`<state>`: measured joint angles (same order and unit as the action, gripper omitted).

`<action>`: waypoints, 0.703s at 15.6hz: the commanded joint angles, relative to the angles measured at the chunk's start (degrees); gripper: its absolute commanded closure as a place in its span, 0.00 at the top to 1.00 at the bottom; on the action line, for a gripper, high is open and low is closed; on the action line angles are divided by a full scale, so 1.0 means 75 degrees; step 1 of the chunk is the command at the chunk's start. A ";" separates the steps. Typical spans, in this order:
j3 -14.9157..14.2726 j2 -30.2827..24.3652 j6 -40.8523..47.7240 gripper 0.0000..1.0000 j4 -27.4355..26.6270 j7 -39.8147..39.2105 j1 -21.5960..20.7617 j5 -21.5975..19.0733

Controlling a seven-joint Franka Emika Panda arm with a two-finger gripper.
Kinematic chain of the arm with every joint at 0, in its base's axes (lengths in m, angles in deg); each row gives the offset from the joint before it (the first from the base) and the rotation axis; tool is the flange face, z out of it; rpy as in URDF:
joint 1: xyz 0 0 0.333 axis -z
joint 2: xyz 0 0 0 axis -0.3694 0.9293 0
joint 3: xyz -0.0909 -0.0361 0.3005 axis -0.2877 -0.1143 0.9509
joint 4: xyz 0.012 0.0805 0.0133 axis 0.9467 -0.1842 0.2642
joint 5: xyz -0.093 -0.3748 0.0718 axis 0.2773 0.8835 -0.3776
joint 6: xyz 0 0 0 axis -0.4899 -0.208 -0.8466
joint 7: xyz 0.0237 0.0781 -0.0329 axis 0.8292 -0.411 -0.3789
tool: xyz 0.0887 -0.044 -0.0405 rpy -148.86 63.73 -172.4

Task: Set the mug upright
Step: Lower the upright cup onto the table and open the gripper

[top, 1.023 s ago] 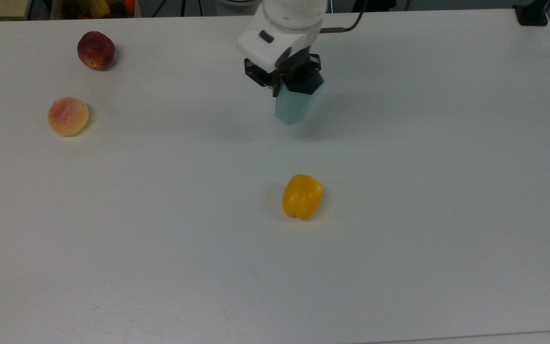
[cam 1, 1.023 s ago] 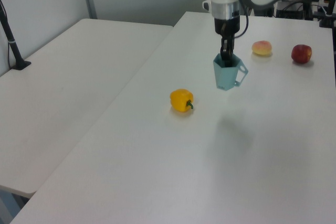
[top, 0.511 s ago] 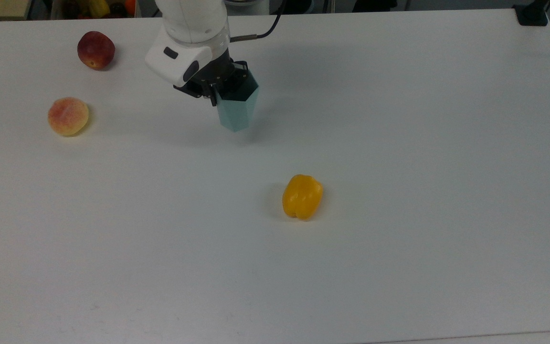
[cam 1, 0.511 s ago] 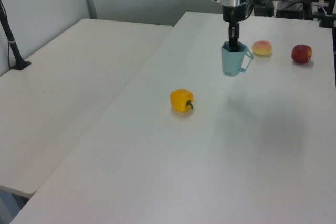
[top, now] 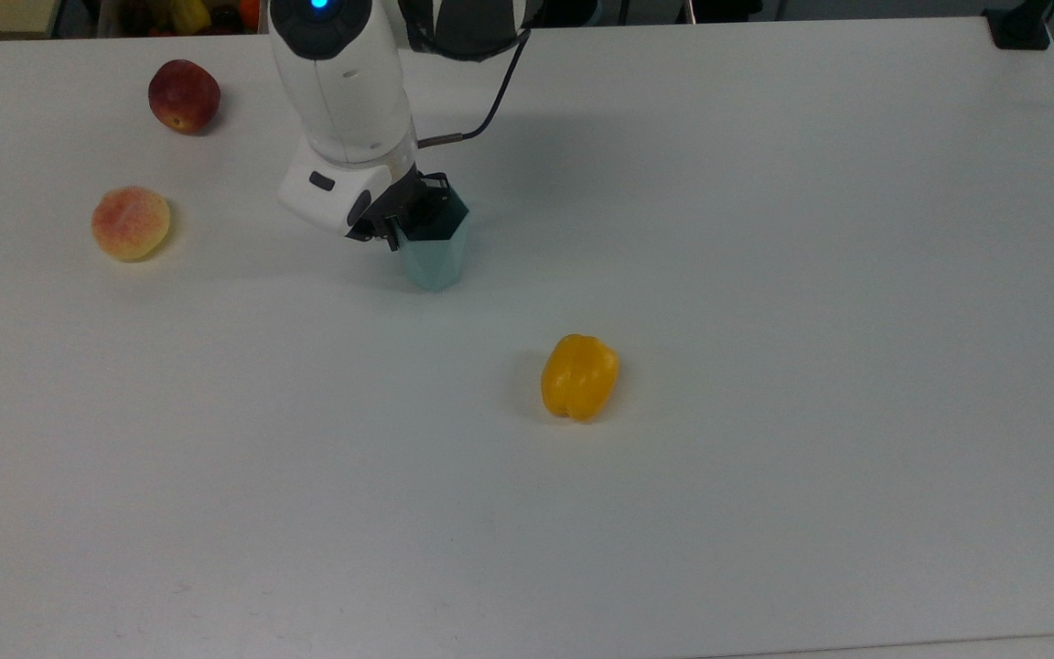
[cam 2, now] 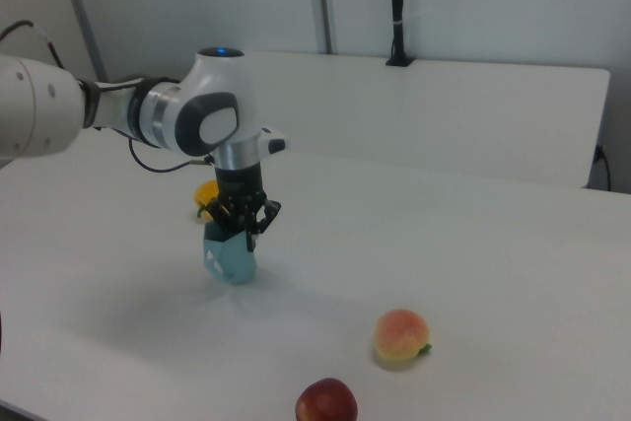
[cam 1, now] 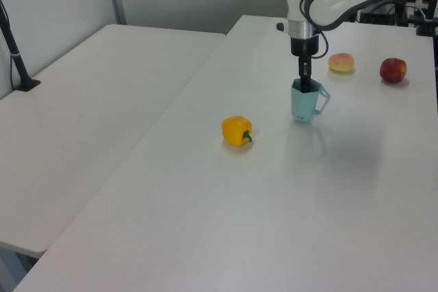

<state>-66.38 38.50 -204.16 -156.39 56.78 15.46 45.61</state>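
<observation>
Mug (top: 435, 256) is upright on the table (top: 765, 275), rim up, base down, and the gripper (top: 417, 215) is clamped on its rim, one finger reaching down inside the cup. In the left view the mug (cam 1: 304, 101) stands with its handle poking out to 3 o'clock, and the black fingers (cam 1: 302, 73) drop straight down into the opening from 12 o'clock. Whether the base is fully resting on the table or a hair above it, I cannot tell; it looks right at the surface.

Over to the right view: the gripper (cam 2: 240, 219) comes down vertically from the white arm (cam 2: 212, 115), and the mug (cam 2: 230, 255) sits directly under it, teal and faceted, narrowing toward the bottom.

Around the table in the top view: the pepper (top: 579, 376) lies at about 4 o'clock from the mug, well apart. The peach (top: 131, 223) sits out at 9 o'clock from the mug, also well apart, and the apple (top: 184, 96) is further off at 10 o'clock, near the table's far edge. In the right view the peach (cam 2: 401, 335) and apple (cam 2: 326, 402) sit in the foreground, with the pepper (cam 2: 206, 193) peeking out behind the arm.
</observation>
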 commanded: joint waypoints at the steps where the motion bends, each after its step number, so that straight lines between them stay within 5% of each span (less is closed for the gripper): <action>1: -0.0100 0.0118 -0.0184 0.00 -0.0104 -0.1301 0.0056 -0.0498; 2: -0.0100 0.0130 -0.0184 0.03 -0.0092 -0.1349 0.0067 -0.0521; 3: -0.0100 0.0130 -0.0184 0.25 -0.0092 -0.1303 0.0067 -0.0545; 5: -0.0100 0.0119 -0.0149 0.89 -0.0092 -0.1081 0.0067 -0.0615; 6: -0.0112 0.0049 -0.0137 1.00 -0.0080 -0.0918 0.0056 -0.0615; 11: -0.0089 -0.0688 -0.0031 1.00 0.0154 0.0475 -0.0003 -0.0615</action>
<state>-66.57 38.50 -204.39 -154.58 53.87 16.44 41.92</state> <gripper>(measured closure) 0.339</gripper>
